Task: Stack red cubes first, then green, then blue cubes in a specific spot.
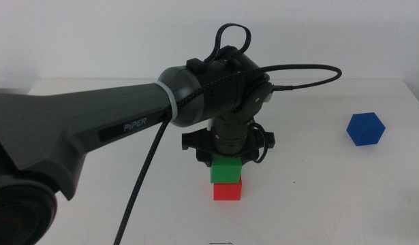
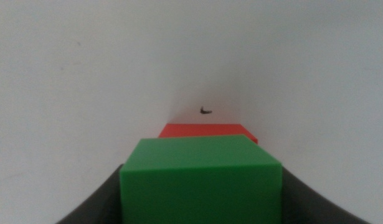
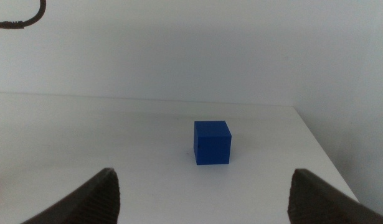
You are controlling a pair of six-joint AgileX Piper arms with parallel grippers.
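At mid-surface, the left gripper (image 1: 226, 158) clamps its jaws on the green cube (image 1: 226, 171) atop the red cube (image 1: 227, 190); the right gripper (image 3: 203, 193), jaws apart, faces the blue cube (image 1: 366, 129) far right.

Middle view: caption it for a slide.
Left hand holds the green cube on the red cube; blue cube waits apart.

The left arm (image 1: 93, 126) reaches in from the left side over the table's middle, wrist bent steeply down, its left gripper (image 1: 226, 162) pointing at the tabletop with the 2 jaws closed on the green cube (image 2: 200, 177). The right gripper (image 3: 203, 199) waits with jaws spread wide apart.
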